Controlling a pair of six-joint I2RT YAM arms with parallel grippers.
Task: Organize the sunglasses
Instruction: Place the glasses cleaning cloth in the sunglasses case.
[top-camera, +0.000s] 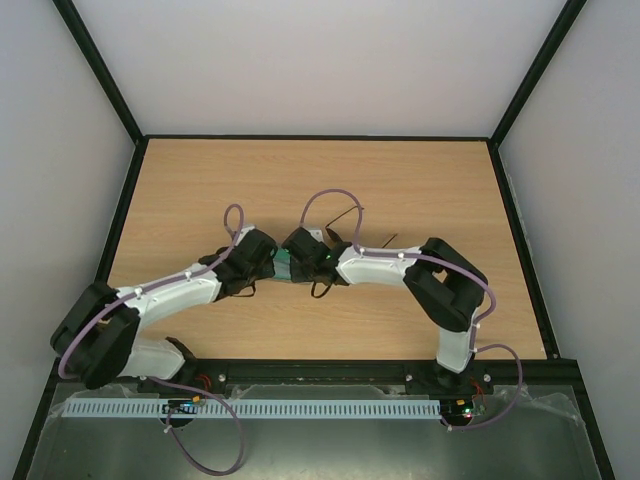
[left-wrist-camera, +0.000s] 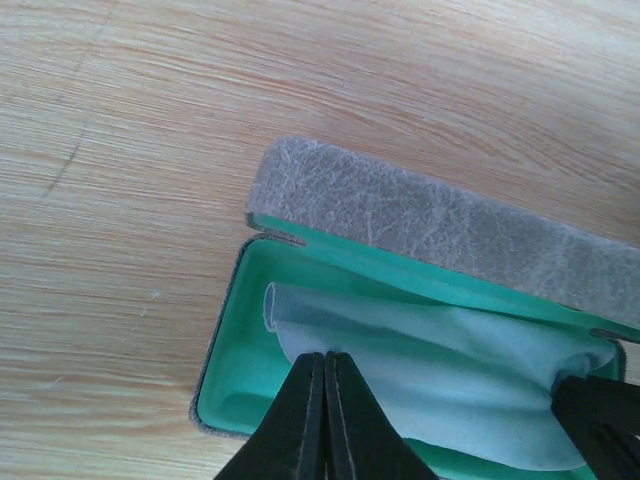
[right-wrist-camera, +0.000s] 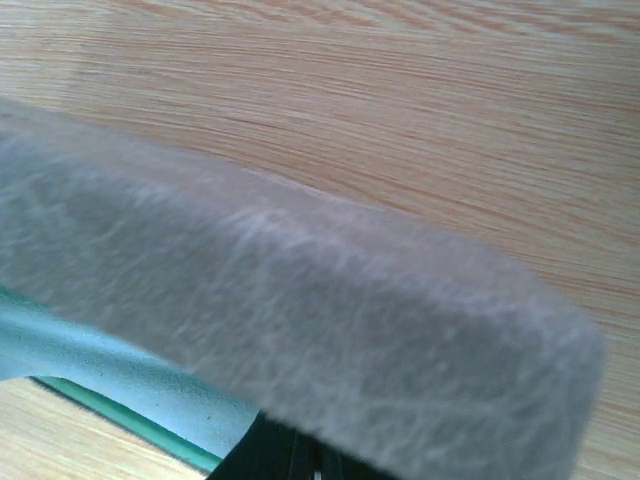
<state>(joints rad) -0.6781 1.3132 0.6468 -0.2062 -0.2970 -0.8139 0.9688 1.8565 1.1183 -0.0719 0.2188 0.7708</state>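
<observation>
Centrally on the bench (top-camera: 200, 190), a light wood-grain board edged by a black frame (top-camera: 128, 215) and enclosed by pale walls (top-camera: 320, 60), a grey case (left-wrist-camera: 420, 215) is recorded, lid raised and green lining exposed. A light blue cloth (left-wrist-camera: 430, 370) is laid inside it. The left end effector (left-wrist-camera: 325, 362) is seen fully closed, its tips touching the cloth's edge; whether a fold is pinched cannot be told. The right end effector (right-wrist-camera: 300, 455) is largely hidden behind the lid, so its opening cannot be told. The sunglasses (top-camera: 346, 221) are made out only as thin dark wire just beyond the right end effector, at the case's far side; the lenses cannot be distinguished. A white slotted strip (top-camera: 300, 409) is fixed along the near edge.
</observation>
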